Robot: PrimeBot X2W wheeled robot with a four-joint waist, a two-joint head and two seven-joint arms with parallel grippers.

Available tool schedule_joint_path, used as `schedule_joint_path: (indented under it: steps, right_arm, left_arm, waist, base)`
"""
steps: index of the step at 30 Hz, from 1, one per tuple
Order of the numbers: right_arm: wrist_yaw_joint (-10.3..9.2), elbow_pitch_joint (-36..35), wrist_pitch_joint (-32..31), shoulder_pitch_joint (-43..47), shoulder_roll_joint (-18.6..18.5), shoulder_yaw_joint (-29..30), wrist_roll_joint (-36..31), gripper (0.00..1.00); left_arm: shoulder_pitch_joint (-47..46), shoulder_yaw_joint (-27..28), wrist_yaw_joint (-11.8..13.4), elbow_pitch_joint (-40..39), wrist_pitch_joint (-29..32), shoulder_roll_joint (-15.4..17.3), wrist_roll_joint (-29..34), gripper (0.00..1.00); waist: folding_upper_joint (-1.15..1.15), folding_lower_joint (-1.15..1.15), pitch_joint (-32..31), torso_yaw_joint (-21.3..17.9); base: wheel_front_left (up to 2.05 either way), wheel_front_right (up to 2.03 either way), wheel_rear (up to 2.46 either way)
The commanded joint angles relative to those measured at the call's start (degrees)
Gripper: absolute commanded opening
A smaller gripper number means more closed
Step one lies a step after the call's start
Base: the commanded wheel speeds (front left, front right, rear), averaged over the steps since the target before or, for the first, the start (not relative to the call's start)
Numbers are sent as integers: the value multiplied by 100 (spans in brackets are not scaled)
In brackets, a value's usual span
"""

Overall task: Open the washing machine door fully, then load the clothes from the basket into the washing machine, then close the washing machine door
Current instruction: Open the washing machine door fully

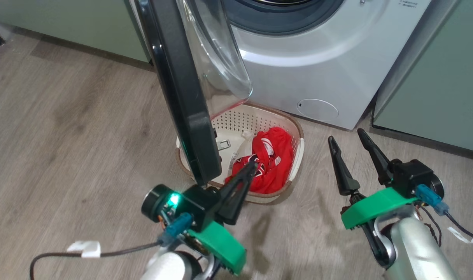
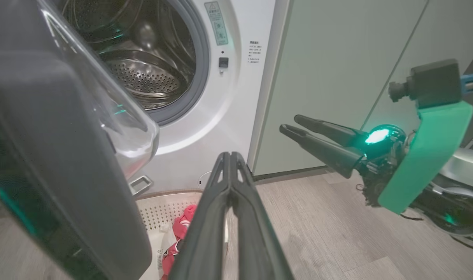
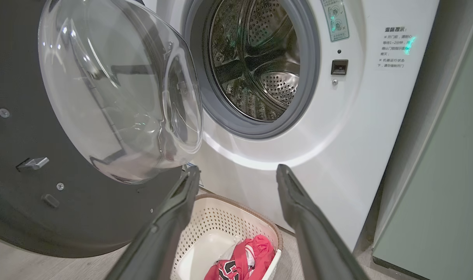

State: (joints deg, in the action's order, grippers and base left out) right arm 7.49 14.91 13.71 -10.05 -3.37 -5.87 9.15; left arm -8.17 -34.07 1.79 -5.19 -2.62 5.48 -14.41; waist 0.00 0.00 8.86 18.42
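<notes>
Door (image 1: 182, 97) stood edge-on, part open, just left of left gripper (image 1: 254, 165): jaws shut, empty, nearer arm. Right gripper (image 1: 346, 135) gaped wide, empty, well right. Clothes (image 1: 273, 155) lay in basket (image 1: 252, 118) under door.

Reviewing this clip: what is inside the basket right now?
Red clothes lie bunched toward the right side of the basket, with bare cream base showing beside them. In the head view the open washing machine door covers the basket's left end, so that part is unseen.
</notes>
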Motion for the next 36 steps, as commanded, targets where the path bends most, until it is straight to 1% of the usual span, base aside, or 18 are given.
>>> schedule_joint_path:
  steps: [1, 7, 20, 28, 36]
  right_arm:
    - [0, -155, 66, -183, 49, -148, 1, 100]
    - [0, -158, 57, -184, 49, -155, 1, 100]
    - [0, -157, 24, -203, 49, -108, -7, 100]
    - [0, -143, 19, -191, 49, -56, -18, 100]
    - [0, -138, -3, -141, 49, -33, -23, 100]
  left_arm:
    - [-240, 238, 34, -157, -63, 32, -33, 0]
    - [-299, 443, 155, 53, -99, 71, -107, 0]
    - [-366, 723, 287, 412, -290, 89, -312, 0]
    - [-252, 895, 432, 405, -393, 95, -450, 0]
    - [85, 1092, 647, 261, -436, 165, -584, 0]
  waist:
    - [0, 0, -2, 1]
    - [0, 0, 0, 6]
    - [0, 0, 9, 98]
    - [0, 0, -13, 272]
    - [0, 0, -106, 518]
  base:
    - [0, 0, 0]
    - [0, 0, 0]
    - [0, 0, 0]
    - [0, 0, 0]
    - [0, 0, 0]
